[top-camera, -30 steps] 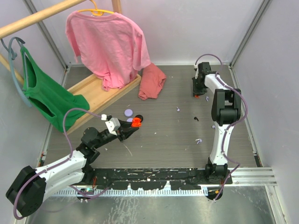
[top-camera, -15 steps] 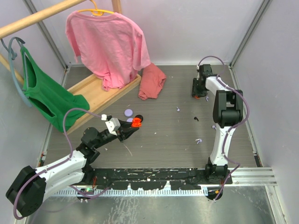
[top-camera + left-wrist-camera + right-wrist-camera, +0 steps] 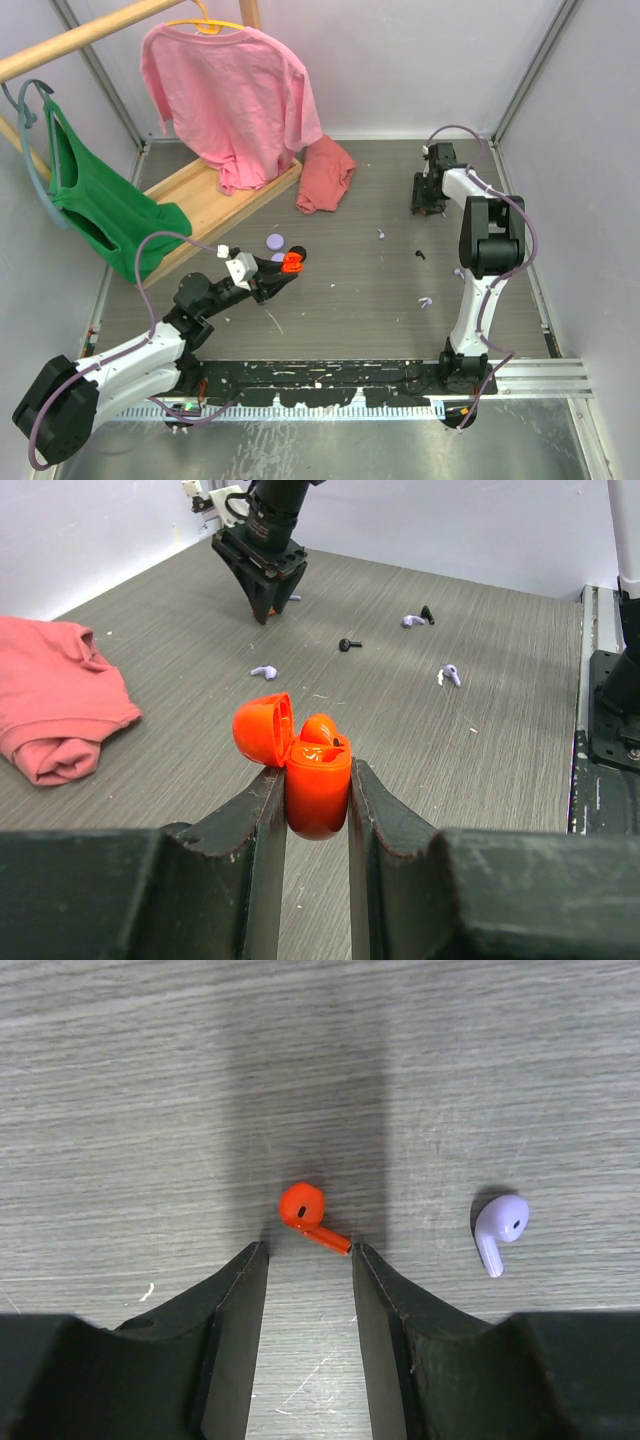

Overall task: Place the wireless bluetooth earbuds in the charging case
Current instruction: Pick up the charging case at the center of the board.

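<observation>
My left gripper point(image 3: 315, 768) is shut on the orange charging case point(image 3: 318, 795), held above the table with its lid point(image 3: 262, 728) swung open; an orange bud seems to sit inside. In the top view the case point(image 3: 291, 262) is left of centre. At the back right my right gripper point(image 3: 308, 1248) stands open, tips down at the table. An orange earbud point(image 3: 303, 1207) lies loose just ahead of its fingertips, stem near the right finger. A lavender earbud point(image 3: 498, 1222) lies to its right. More lavender earbuds point(image 3: 262, 670) point(image 3: 449, 674) and black ones point(image 3: 349, 644) are scattered mid-table.
Two lavender pucks point(image 3: 274, 241) lie beside the held case. A folded red cloth point(image 3: 325, 178) lies at the back centre. A wooden rack point(image 3: 215, 200) with a pink shirt point(image 3: 235, 95) and a green garment point(image 3: 95, 205) fills the back left. Walls enclose the table.
The right gripper's jaws have opened and its wrist has shifted slightly toward the front. The left arm and the case have not moved.
</observation>
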Controlling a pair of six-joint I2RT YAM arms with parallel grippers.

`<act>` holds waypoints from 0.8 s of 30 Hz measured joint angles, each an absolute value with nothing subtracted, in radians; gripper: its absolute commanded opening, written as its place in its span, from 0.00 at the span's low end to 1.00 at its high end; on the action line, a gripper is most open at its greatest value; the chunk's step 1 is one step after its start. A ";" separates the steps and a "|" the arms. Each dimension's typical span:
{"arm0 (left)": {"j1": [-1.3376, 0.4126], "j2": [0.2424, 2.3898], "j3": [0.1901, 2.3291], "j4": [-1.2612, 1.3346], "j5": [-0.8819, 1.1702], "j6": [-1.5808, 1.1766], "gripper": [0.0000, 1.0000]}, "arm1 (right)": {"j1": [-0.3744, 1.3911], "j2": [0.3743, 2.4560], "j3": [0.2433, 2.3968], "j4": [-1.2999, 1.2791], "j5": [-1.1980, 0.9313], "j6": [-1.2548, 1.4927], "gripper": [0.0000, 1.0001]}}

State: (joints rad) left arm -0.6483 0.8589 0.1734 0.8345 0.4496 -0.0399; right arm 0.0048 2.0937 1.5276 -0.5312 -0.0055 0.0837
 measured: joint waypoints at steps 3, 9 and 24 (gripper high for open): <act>-0.648 0.859 0.173 0.833 0.450 -0.040 0.00 | 0.006 2.087 1.520 -0.533 -0.011 0.083 0.44; -0.649 0.859 0.173 0.833 0.450 -0.040 0.00 | 0.018 2.086 1.518 -0.536 -0.004 0.065 0.44; -0.653 0.853 0.173 0.832 0.450 -0.039 0.00 | 0.040 2.080 1.517 -0.540 0.063 0.030 0.48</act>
State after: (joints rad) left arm -0.6529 0.8528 0.1734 0.8318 0.4500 -0.0395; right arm 0.0402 2.0804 1.5166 -0.5396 0.0631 0.0299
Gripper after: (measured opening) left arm 0.261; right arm 0.476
